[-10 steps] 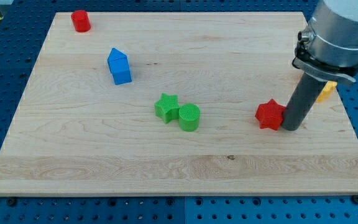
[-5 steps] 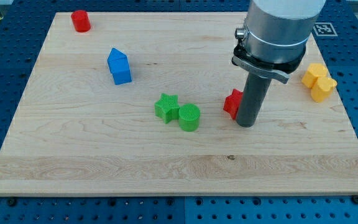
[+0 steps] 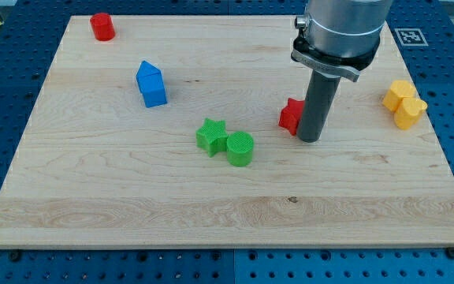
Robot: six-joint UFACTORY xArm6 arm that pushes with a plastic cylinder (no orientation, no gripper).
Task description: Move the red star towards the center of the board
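Note:
The red star [image 3: 291, 116] lies on the wooden board [image 3: 132, 197], right of the board's middle, partly hidden behind my dark rod. My tip [image 3: 308, 140] rests on the board touching the star's right side. The green star [image 3: 210, 136] and the green cylinder [image 3: 240, 148] sit together to the star's left and a little lower.
A blue triangle and a blue cube lie touching at the upper left. A red cylinder [image 3: 102, 26] stands near the top left corner. Two yellow blocks sit together near the right edge. The arm's grey body [image 3: 339, 31] hangs over the upper right.
My tip has slid from the right side of the board to the left and slightly up, pushing the red star with it towards the middle.

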